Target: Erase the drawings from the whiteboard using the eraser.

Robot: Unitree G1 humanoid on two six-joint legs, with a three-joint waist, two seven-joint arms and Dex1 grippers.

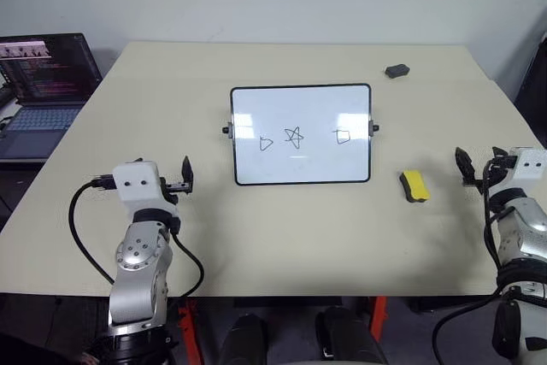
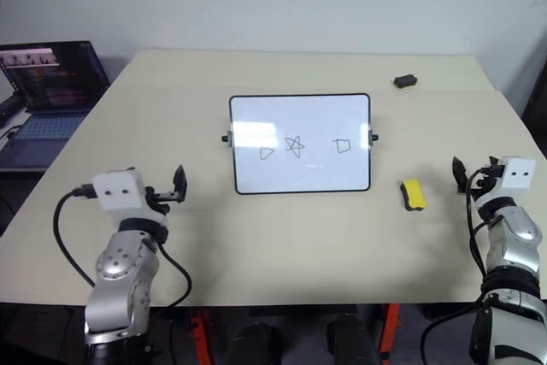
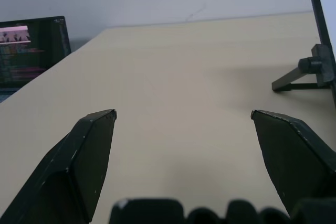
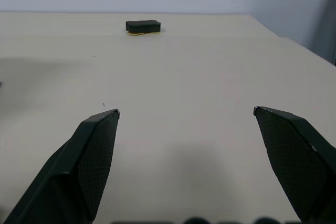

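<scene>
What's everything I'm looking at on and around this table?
table: one, beige, under everything
whiteboard: one, white with black frame, table's middle
drawings: three, black; triangle, star, square, in a row on the whiteboard
eraser: one, yellow and black, right of the whiteboard
second eraser: one, dark with a yellow underside, far right of the table
laptop: one, dark, screen lit, left of the table
left gripper: black fingers, open, near left
right gripper: black fingers, open, near right

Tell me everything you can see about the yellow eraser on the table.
The eraser is a small rectangular block with a yellow top and a black underside, foam-like by its look. It lies flat on the beige table, just off the whiteboard at its near right corner, apart from the frame. Nothing touches it; the right pincer stands open further right, short of it.
</scene>
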